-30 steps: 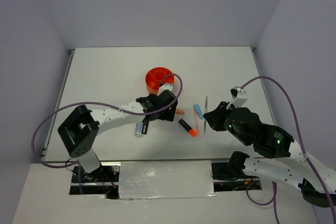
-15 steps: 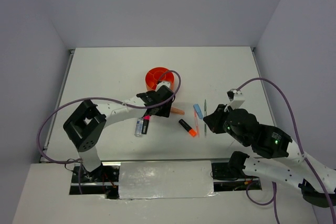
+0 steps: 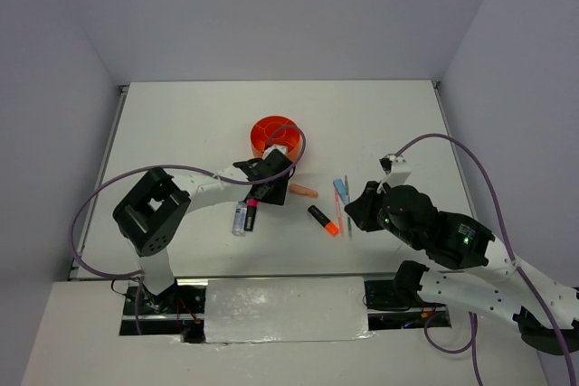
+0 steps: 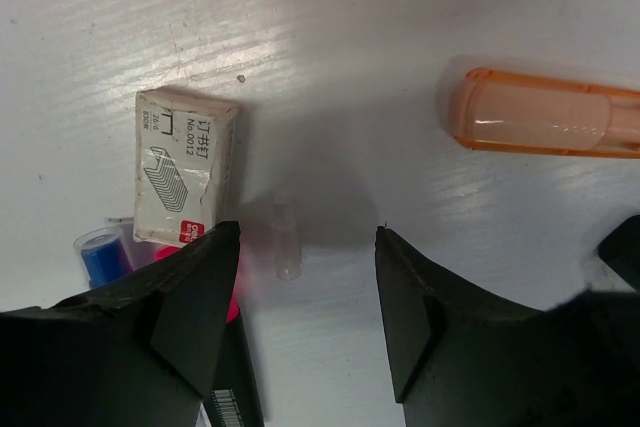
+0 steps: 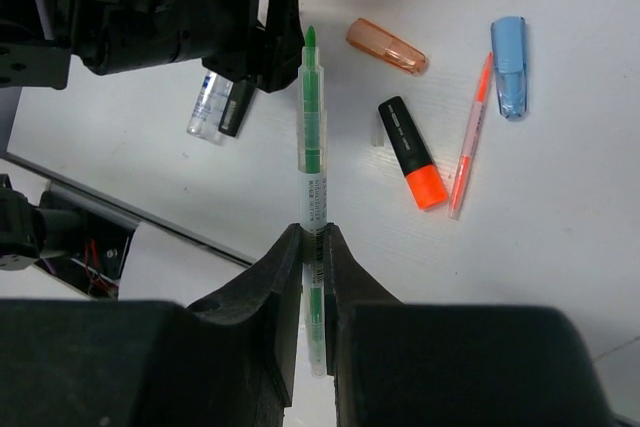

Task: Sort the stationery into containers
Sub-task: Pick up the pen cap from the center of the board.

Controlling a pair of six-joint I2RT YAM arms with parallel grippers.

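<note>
The stationery lay in a loose cluster on the white table [image 3: 181, 124], just in front of the round orange organiser [image 3: 274, 136] that stood near the table's middle. A blue-capped white marker [image 3: 240, 220] and a pink-and-black highlighter [image 3: 252, 214] lay side by side on the left. A see-through peach cap [image 5: 387, 45], a black highlighter with an orange end [image 5: 411, 152], a thin orange pen [image 5: 470, 137] and a short light-blue piece [image 5: 509, 67] lay further right. A small white staple box [image 4: 185, 167] and a tiny clear piece [image 4: 287, 237] sat close to the marker.

One item was off the table. This was a thin green pen [image 5: 312, 137] with a clear barrel, pinched between the closed jaws of the right gripper [image 5: 312, 237]. Its tip pointed forward, away from the wrist. The right arm reached in from the near right corner and held the pen over the table, beside the orange pen and the light-blue piece.

The left arm was folded at the elbow near its base and stretched rightward to the near side of the organiser. The left gripper [image 4: 308, 247] pointed down at the table, its jaws apart and gripping nothing. The clear piece lay just ahead of the gap, and the staple box lay beyond one finger [image 4: 170, 317].
</note>
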